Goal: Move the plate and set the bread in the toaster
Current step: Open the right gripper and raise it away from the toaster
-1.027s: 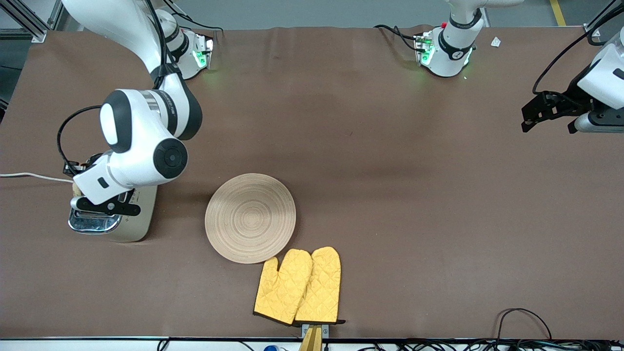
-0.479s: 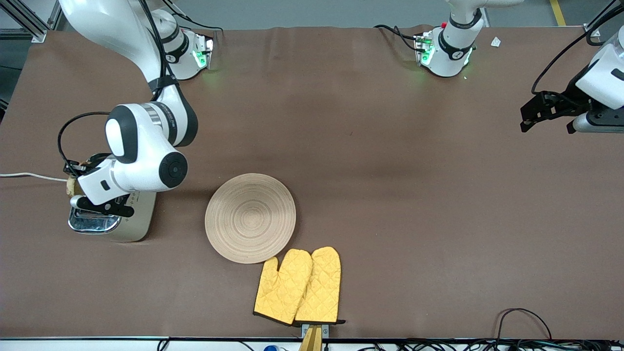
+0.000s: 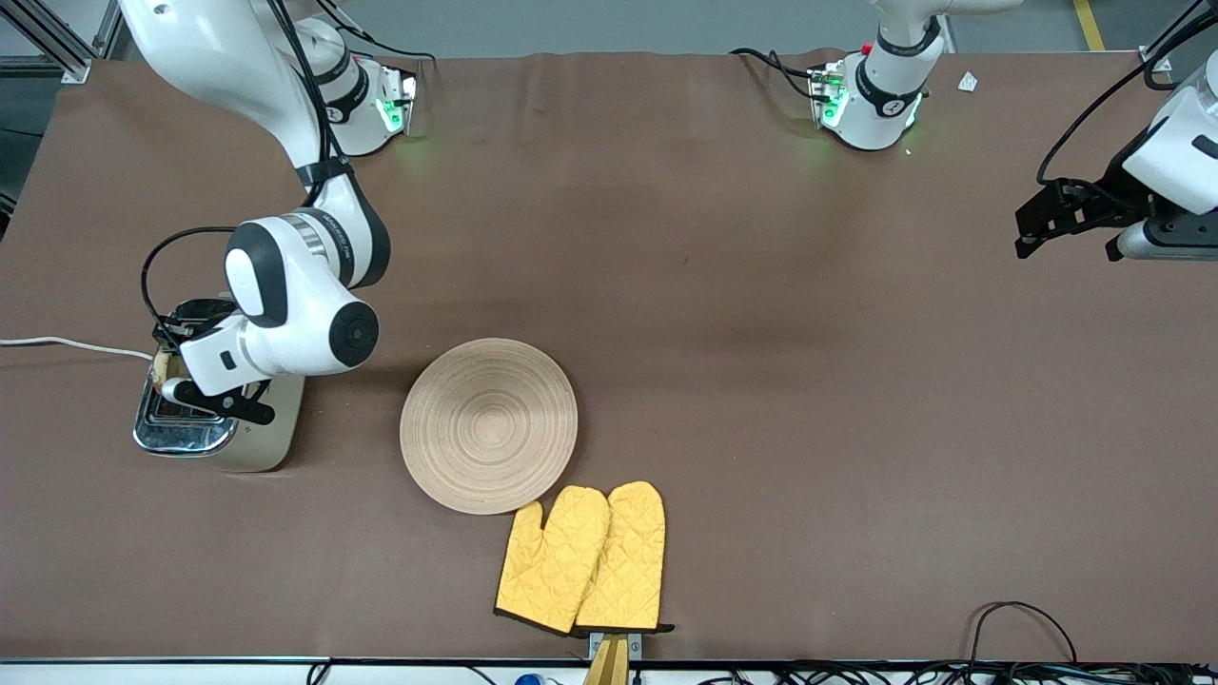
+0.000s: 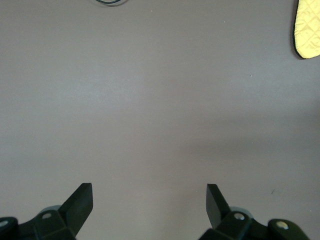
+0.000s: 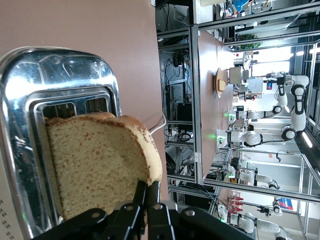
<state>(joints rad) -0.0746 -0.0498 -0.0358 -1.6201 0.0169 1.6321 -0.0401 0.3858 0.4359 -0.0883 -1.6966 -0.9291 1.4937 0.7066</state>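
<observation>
The beige toaster (image 3: 249,440) with a chrome top stands near the right arm's end of the table. My right gripper (image 3: 169,369) is over it, shut on the brown speckled bread (image 5: 100,160). In the right wrist view the slice's lower edge is in the toaster's (image 5: 60,80) slot, and my right gripper (image 5: 148,192) pinches its crust. The bread shows only as a sliver (image 3: 160,366) in the front view. The pale wooden plate (image 3: 488,425) lies flat mid-table, beside the toaster. My left gripper (image 3: 1064,226) waits open and empty above the left arm's end; it also shows in the left wrist view (image 4: 149,197).
A pair of yellow oven mitts (image 3: 582,558) lies nearer the front camera than the plate, touching its rim; a corner shows in the left wrist view (image 4: 307,30). The toaster's white cord (image 3: 57,344) runs off the table's right-arm end. Cables (image 3: 1018,618) lie at the front edge.
My right gripper has shifted with the bread across the toaster's top toward the plate's side and lowered. The left gripper has barely moved. The plate has not moved.
</observation>
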